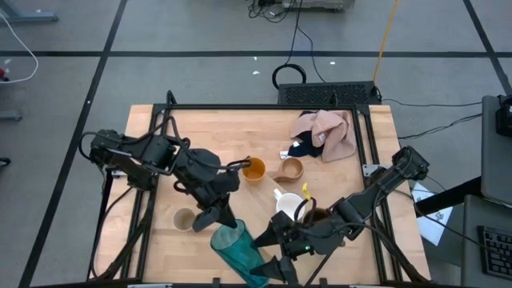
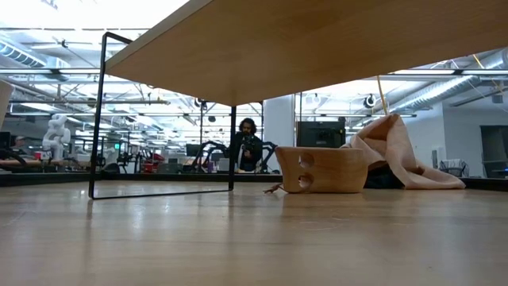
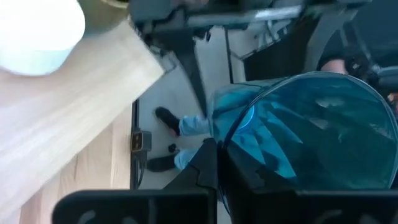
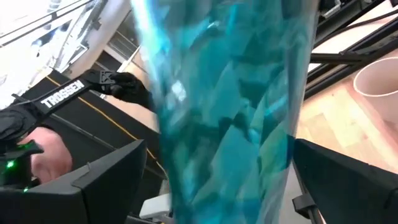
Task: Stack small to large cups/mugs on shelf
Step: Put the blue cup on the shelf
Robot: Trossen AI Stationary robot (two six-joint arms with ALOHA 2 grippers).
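Plainly turns on the teal glazed cup (image 1: 237, 246), near the front edge of the table (image 1: 240, 128) between the two arms. In the high view, lies tilted, long axis running from the left gripper (image 1: 218, 218) at one end down toward the front edge and the right arm. Cannot tell whether any part rests on the wood.

Left gripper: pinched tight, to all appearance on the cup's wall at the rim, with the teal body reaching away from the fingers in the left wrist view (image 3: 311, 137).

Right gripper (image 1: 270, 254): spread to the full, one finger (image 4: 93, 186) on each side of the cup (image 4: 230, 112) and neither clearly touching it. Straddles the body crosswise, so probably set to close across the width and take the cup over.

Looks tall and translucent, a faceted blue-green glaze, much the largest vessel here, hence likely the bottom of any stack.

Elsewhere on the table:
- beige-grey cup (image 1: 184, 218), just beside the left gripper
- orange cup (image 1: 254, 169) and tan handled cup (image 1: 291, 168), mid-table
- white handled mug (image 1: 288, 204) and dark brown handled mug (image 1: 314, 214), by the right arm
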